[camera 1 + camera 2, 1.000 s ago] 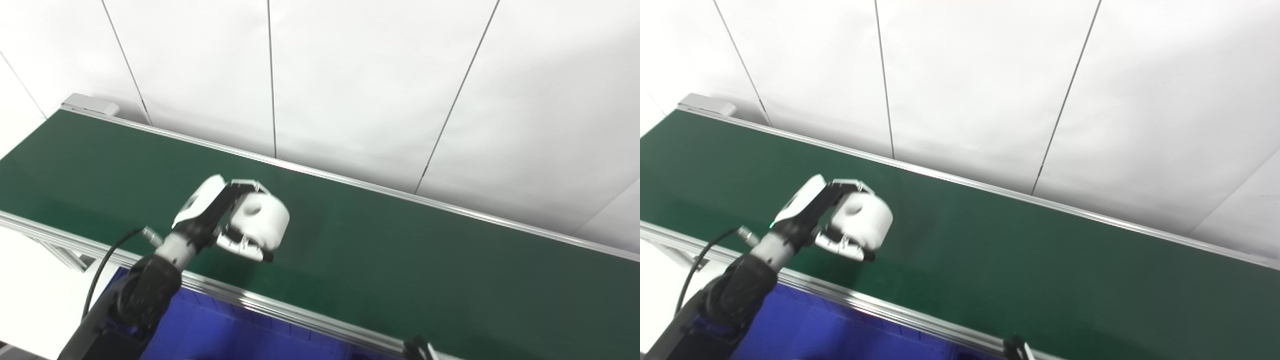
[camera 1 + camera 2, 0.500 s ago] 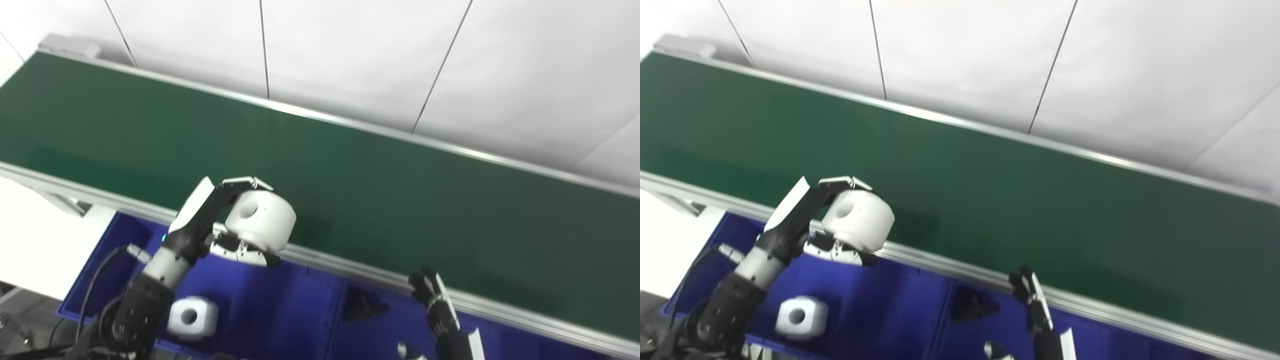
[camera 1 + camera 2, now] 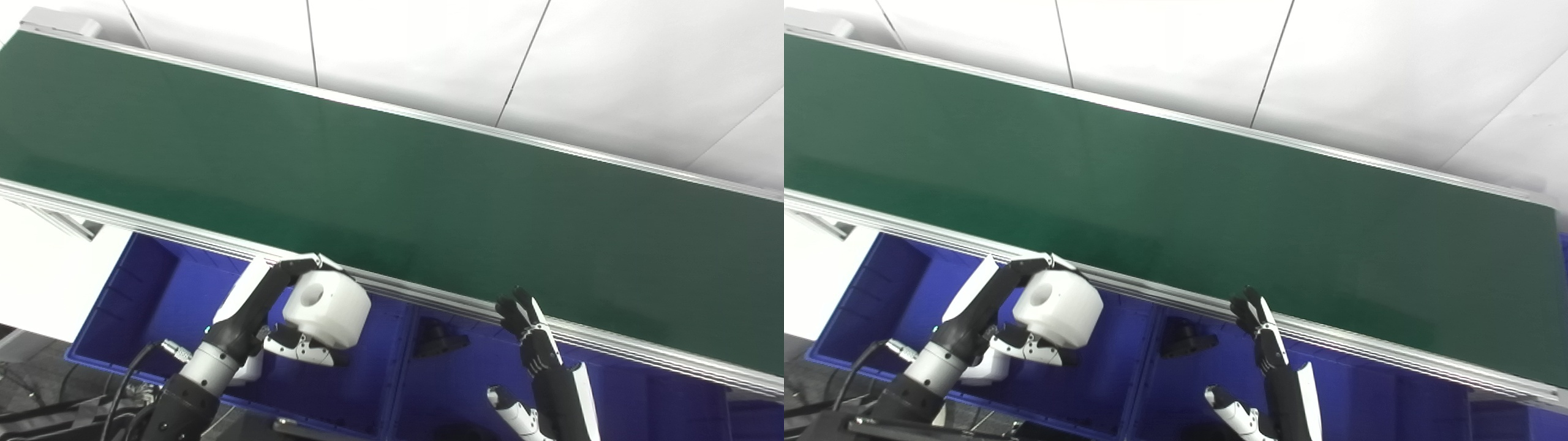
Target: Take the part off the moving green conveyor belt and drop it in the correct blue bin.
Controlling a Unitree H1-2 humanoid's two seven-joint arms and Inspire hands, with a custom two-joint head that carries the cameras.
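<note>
My left hand (image 3: 269, 318) is shut on a white rounded part (image 3: 326, 309) with a hole in its face. It holds the part above the left blue bin (image 3: 153, 288), just in front of the near rail of the green conveyor belt (image 3: 392, 177). Another white part (image 3: 989, 367) lies in that bin, mostly hidden behind my left wrist. My right hand (image 3: 531, 343) stands open with fingers pointing up, over the middle blue bin (image 3: 459, 380) and below the belt's rail. Nothing lies on the belt.
A black part (image 3: 436, 340) lies in the middle blue bin. A silver rail (image 3: 612, 343) runs along the belt's near edge above the bins. White wall panels (image 3: 429, 55) rise behind the belt. A white surface (image 3: 43, 275) lies at the left.
The camera has tilted down, so the bins show more. My left hand has carried the white part back off the belt to above the left bin. My right hand has come into view.
</note>
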